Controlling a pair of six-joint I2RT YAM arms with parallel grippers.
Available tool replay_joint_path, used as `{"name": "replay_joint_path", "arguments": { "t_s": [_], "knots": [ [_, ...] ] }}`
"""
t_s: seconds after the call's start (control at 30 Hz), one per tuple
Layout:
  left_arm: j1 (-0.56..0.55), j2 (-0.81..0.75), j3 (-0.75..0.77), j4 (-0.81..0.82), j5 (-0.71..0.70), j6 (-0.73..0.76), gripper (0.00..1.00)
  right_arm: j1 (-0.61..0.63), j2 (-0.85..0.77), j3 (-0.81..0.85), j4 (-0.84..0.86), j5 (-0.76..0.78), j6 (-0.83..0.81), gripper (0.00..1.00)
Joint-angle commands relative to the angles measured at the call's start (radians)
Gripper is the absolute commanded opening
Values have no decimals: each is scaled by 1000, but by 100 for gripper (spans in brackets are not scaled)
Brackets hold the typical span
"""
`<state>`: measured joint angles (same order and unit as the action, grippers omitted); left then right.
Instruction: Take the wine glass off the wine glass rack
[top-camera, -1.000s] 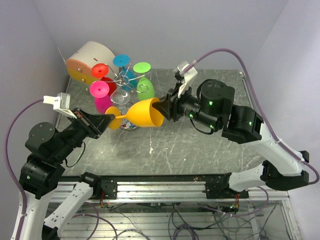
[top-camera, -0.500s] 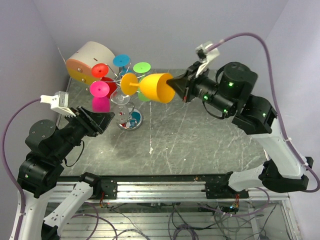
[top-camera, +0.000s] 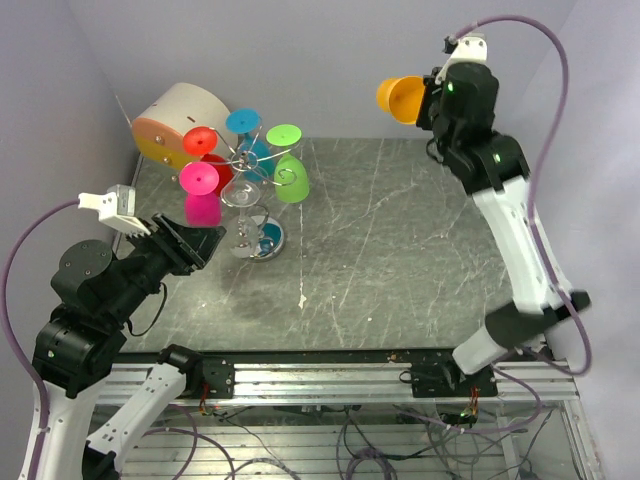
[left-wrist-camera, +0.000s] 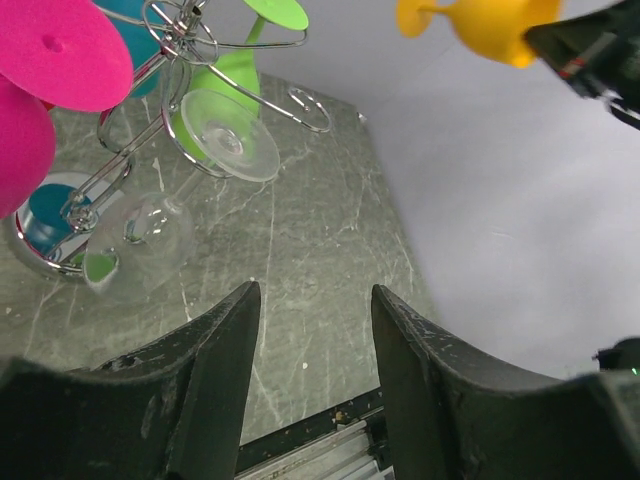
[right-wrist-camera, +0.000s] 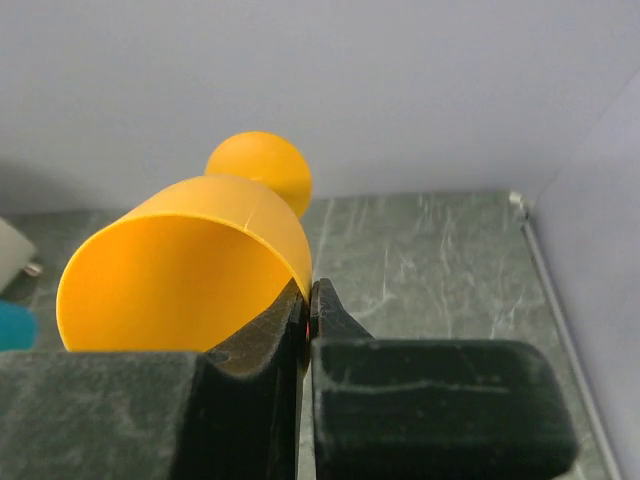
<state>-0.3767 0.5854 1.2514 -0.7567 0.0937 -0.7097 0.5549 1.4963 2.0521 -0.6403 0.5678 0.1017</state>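
Observation:
The orange wine glass (top-camera: 400, 98) hangs high over the table's back right, well apart from the wine glass rack (top-camera: 247, 162). My right gripper (top-camera: 432, 100) is shut on its rim, one finger inside the bowl and one outside. In the right wrist view the glass (right-wrist-camera: 190, 265) lies sideways, foot pointing away from the gripper (right-wrist-camera: 308, 300). The left gripper (top-camera: 215, 240) stands open and holds nothing, just left of the rack's chrome base (top-camera: 262, 243). In the left wrist view, the gripper (left-wrist-camera: 312, 292) looks past the rack (left-wrist-camera: 175, 25) at the orange glass (left-wrist-camera: 480, 20).
Pink (top-camera: 198, 180), red (top-camera: 200, 140), blue (top-camera: 243, 121), green (top-camera: 288, 170) and clear (top-camera: 236, 196) glasses hang on the rack. A beige drum with an orange face (top-camera: 175, 118) stands behind it at the back left. Purple walls close in on the left, back and right.
The left gripper opened and let go of the orange glass's foot. The right arm carried the glass away from the rack to the back right.

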Motion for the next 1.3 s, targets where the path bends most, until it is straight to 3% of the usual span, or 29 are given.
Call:
{"name": "replay_joint_path", "arguments": {
  "t_s": [0.0, 0.13, 0.43, 1.0, 1.27],
  "knots": [
    [-4, -26, 11, -31, -32, 24, 59, -254, 202, 108, -218, -272, 178, 0],
    [-4, -45, 6, -46, -40, 28, 58, -361, 374, 155, -341, -461, 212, 0],
    [-4, -67, -38, -63, -51, 34, 57, -397, 509, -4, -351, -517, 195, 0],
    [-4, -122, -98, -103, -69, 21, 57, -395, 573, -45, -347, -384, 200, 0],
    [-3, -136, -118, -99, -74, 11, 57, -388, 449, -26, -320, -424, 221, 24]
  ]
}}
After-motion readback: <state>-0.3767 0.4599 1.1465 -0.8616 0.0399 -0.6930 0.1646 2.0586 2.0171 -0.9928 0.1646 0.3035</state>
